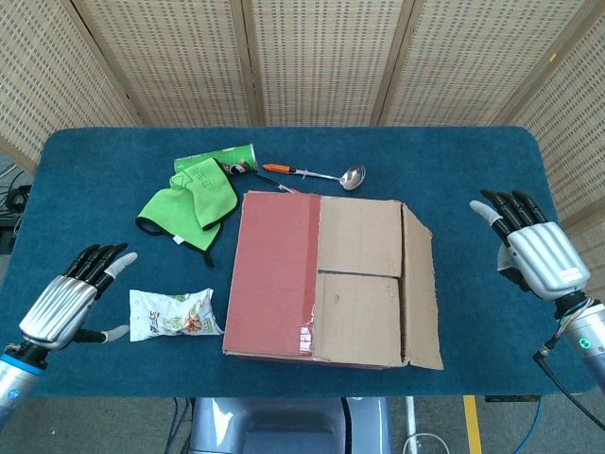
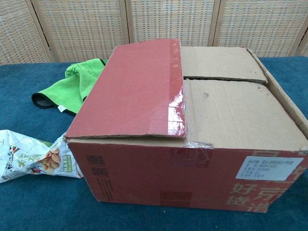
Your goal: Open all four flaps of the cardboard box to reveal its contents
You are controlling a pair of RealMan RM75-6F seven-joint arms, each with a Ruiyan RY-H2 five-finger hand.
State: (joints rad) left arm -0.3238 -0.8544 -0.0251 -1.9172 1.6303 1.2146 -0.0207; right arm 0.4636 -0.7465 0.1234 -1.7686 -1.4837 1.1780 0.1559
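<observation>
Meanwhile both hands hung empty with fingers spread: the right hand (image 1: 535, 252) well clear of the cardboard box (image 1: 326, 279), whose folded-back right flap (image 1: 422, 288) lay nearest it. The red flap (image 1: 274, 274), nearest the left hand (image 1: 66, 307), probably came next.

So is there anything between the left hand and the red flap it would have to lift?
Partly. The snack bag lies on the table between the left hand and the cardboard box, beside the box's left wall. The red flap itself lies flat, with nothing on top.
</observation>
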